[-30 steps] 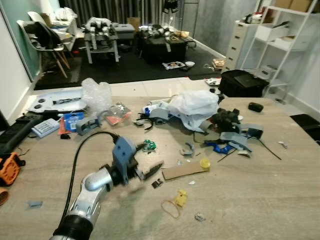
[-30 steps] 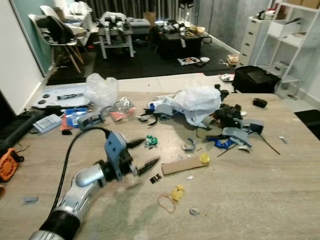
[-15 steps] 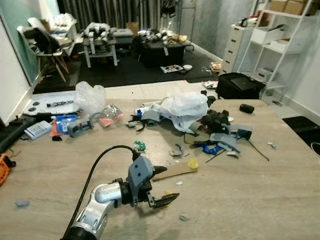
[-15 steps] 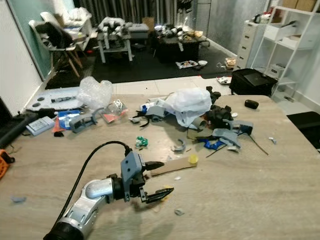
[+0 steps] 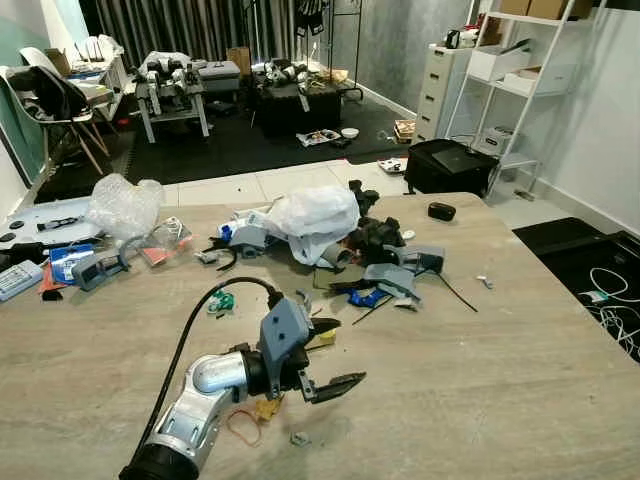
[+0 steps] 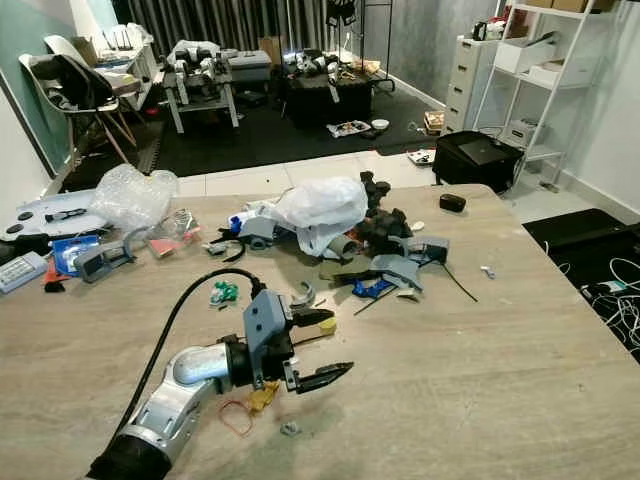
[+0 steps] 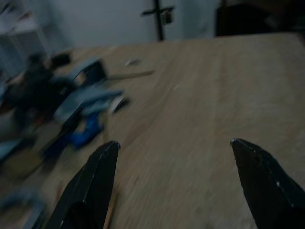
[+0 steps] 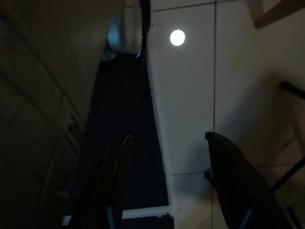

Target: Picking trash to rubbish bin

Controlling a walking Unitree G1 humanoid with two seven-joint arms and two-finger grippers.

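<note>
Now left hand (image 6: 318,347), fingers spread, over woodgrain table (image 6: 480,380).

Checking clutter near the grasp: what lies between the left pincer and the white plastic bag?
In the right eye view, between the left pincer and the white plastic bag lie a cardboard strip and a curved grey piece.

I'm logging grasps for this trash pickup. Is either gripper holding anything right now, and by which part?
Nothing is held. The left gripper hangs open above the table, its fingers spread with bare wood between them. The right gripper is open too, idle.
</note>
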